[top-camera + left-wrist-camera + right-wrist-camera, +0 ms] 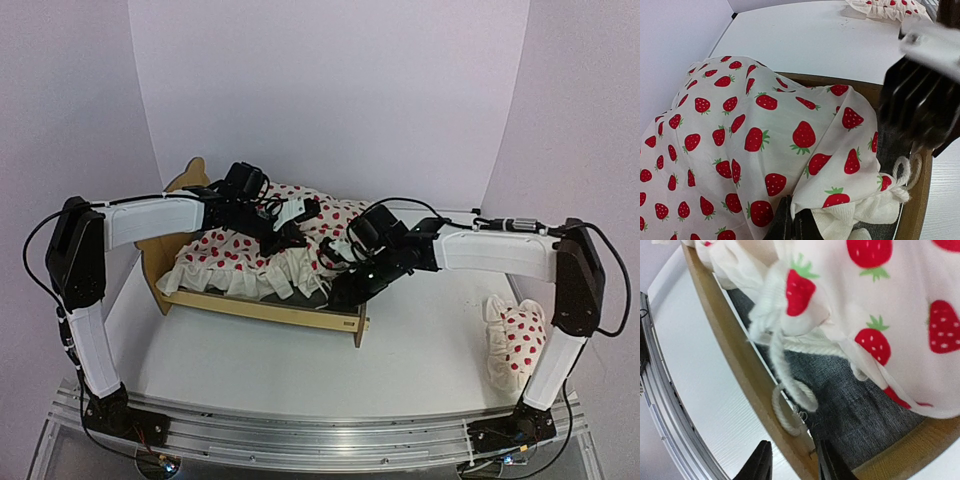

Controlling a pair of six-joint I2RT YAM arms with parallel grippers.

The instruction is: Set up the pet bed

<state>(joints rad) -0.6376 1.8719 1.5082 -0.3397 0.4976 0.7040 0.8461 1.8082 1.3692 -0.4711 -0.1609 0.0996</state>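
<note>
White tabletop runs from my bases up to the pet bed, which lies crosswise, its long axis left to right, with the headboard on my left side and the footboard toward my right. My right gripper is nearest that foot corner, fingers apart either side of the wooden rail (a white cord dangles just above them). Farther in, the left gripper is pinched tight on the strawberry duvet heaped over the grey base, so I judge spreading it means pulling along that axis
</note>
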